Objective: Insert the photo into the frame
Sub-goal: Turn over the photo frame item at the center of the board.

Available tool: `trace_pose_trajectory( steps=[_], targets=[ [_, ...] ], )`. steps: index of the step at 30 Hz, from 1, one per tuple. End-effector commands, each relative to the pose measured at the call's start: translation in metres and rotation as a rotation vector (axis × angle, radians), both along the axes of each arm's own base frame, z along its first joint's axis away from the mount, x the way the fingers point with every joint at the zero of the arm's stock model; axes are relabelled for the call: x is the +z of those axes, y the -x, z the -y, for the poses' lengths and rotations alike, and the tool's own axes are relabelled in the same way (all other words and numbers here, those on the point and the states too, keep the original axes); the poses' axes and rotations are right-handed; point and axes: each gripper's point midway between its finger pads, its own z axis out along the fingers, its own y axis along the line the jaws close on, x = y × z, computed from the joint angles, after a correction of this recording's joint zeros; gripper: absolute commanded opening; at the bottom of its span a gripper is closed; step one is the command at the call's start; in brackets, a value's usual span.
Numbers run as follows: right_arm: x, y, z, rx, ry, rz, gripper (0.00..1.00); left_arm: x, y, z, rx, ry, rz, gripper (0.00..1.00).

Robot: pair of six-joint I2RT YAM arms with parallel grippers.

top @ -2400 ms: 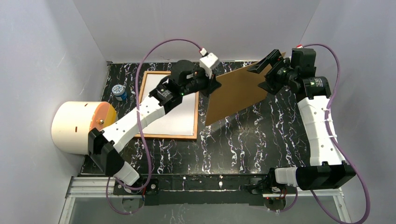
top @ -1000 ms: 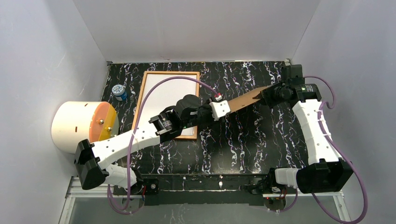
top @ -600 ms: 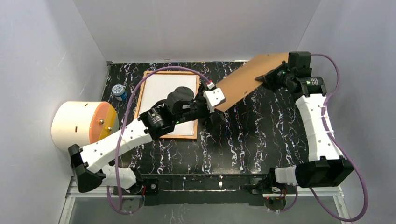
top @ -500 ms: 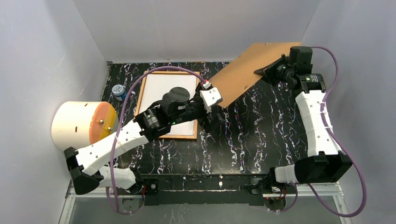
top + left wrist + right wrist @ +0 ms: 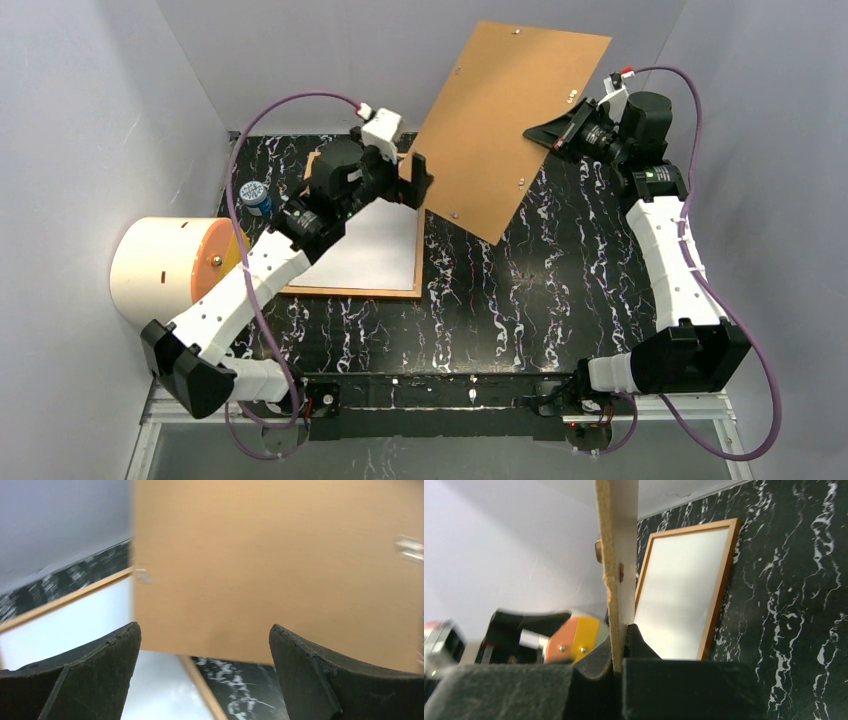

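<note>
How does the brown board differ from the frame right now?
The brown board hangs tilted in the air, clamped by the right gripper; the frame lies flat on the table. The brown board is plain brown; the frame shows white inside an orange-brown rim. Both are rectangular.

Even light; left-wrist view seemingly motion-blurred

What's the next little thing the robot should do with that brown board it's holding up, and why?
Probably lower the brown board toward the frame. The right gripper is shut on its edge, holding it tilted in the air; the frame lies flat with the photo inside, white back up, uncovered. The left gripper, jaws open, is beside it.
</note>
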Motion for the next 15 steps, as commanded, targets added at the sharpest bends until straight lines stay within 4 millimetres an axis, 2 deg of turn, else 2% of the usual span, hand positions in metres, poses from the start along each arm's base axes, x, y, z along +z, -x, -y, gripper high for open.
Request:
trace_pose_trajectory(
  steps=[1, 3, 6, 9, 11, 12, 15],
  targets=[
    [0.048, 0.031, -0.015, 0.151, -0.019, 0.245, 0.01, 0.001, -0.053, -0.066, 0.328, 0.042, -0.027, 0.98],
    [0.042, 0.036, -0.016, 0.164, -0.021, 0.227, 0.01, -0.003, -0.073, -0.095, 0.413, 0.041, -0.065, 0.98],
    [0.03, 0.045, -0.017, 0.184, -0.018, 0.212, 0.01, -0.029, -0.098, -0.124, 0.5, 0.0, -0.159, 0.98],
    [0.019, 0.053, -0.018, 0.204, -0.016, 0.198, 0.01, -0.07, -0.115, -0.15, 0.556, -0.046, -0.3, 0.98],
    [0.011, 0.057, -0.019, 0.214, -0.018, 0.179, 0.01, -0.104, -0.124, -0.171, 0.612, -0.066, -0.412, 0.91],
    [0.008, 0.059, -0.019, 0.221, -0.018, 0.171, 0.01, -0.121, -0.128, -0.184, 0.65, -0.082, -0.466, 0.87],
    [0.0, 0.065, -0.02, 0.23, -0.014, 0.149, 0.01, -0.169, -0.131, -0.229, 0.799, -0.185, -0.611, 0.81]
  ],
)
